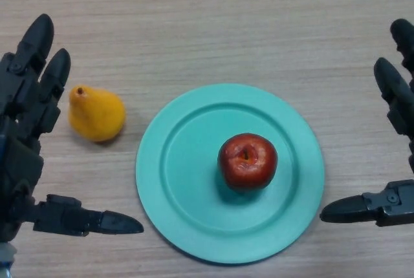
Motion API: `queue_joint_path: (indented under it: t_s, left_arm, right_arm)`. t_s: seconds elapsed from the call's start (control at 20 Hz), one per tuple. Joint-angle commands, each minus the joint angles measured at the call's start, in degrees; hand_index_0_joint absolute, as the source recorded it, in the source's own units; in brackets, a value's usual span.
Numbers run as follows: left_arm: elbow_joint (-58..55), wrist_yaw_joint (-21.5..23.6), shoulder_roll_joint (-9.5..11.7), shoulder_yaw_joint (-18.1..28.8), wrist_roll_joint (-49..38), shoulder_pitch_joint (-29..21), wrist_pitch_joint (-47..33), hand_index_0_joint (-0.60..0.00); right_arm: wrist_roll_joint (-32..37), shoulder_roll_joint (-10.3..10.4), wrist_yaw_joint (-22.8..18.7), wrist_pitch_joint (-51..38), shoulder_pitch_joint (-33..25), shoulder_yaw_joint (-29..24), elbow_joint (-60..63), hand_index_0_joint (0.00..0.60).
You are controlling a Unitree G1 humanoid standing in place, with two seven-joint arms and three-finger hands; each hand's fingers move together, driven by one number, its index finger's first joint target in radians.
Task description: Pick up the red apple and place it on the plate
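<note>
On the teal plate (194, 181), slightly right of centre, we find the red apple (248, 161) upright. Our left hand (26, 136) and right hand (394, 161) flank it, spread, holding nothing. Yellow pear (97, 114) lies just beside the left fingers (55, 74) on the table (213, 26).

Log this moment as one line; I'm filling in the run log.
apple: on plate, right of centre | pear: on table, left of plate | left hand: open, empty | right hand: open, empty

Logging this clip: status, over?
Left hand open, right hand open, both empty. Red apple on teal plate. Yellow pear beside plate, not obstructing.
</note>
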Motion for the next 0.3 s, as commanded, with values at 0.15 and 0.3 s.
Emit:
queue_joint_path:
  t_s: [0.15,0.3]
  left_arm:
    - [-4.62,0.63,0.97,2.26,-0.14,-1.09,-4.45,0.000]
    - [-5.23,0.12,0.97,2.12,0.08,-0.92,-4.14,0.000]
  right_arm:
    - [0.39,-0.76,0.82,-9.66,-0.70,-1.65,-3.87,0.000]
    - [0.04,-0.50,1.49,-10.88,0.33,-1.13,-3.86,0.000]
